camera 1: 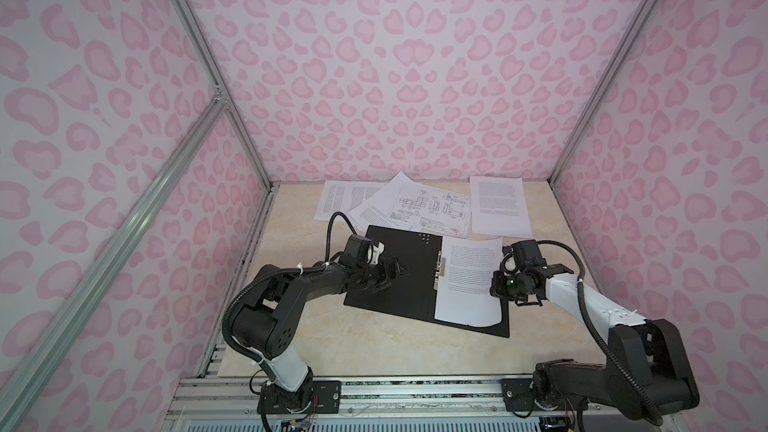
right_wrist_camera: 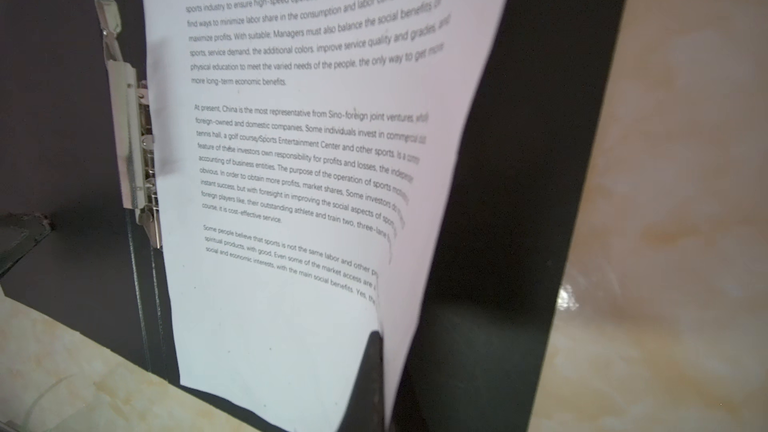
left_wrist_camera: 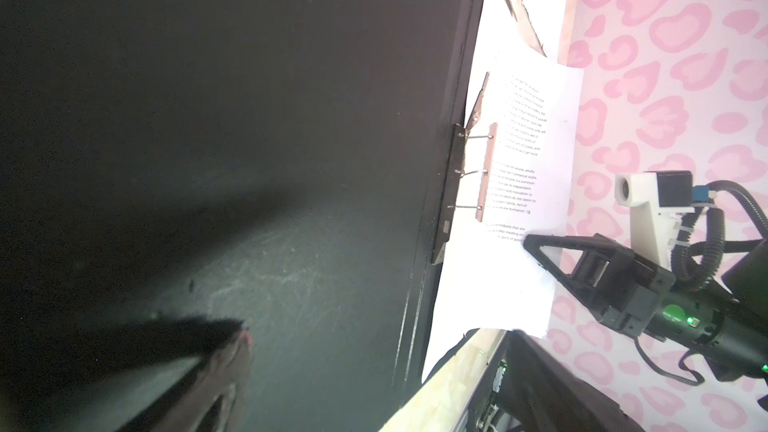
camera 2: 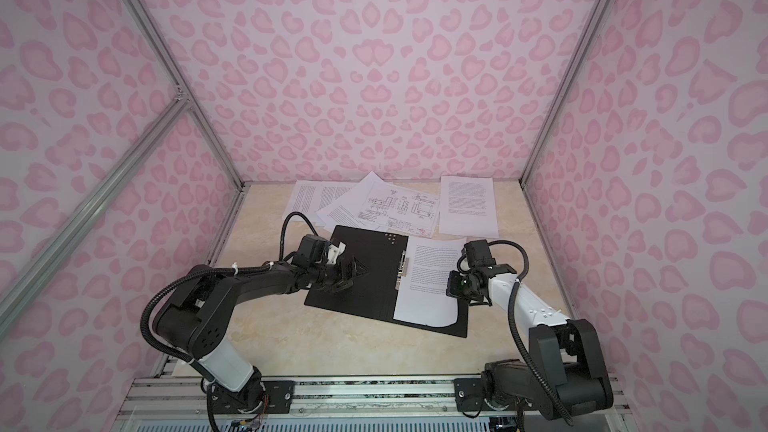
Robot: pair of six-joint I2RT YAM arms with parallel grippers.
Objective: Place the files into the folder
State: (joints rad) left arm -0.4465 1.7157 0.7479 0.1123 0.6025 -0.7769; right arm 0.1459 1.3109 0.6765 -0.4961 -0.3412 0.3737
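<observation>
Black matte folder lies open on the marble-look table. One printed sheet sits on its right half beside the metal clip, its limp outer edge curled up and pinched in the clenched right gripper. Over the bare flap, the left gripper spreads empty. At least four thin sheets lie loose behind, yet to be filed.
</observation>
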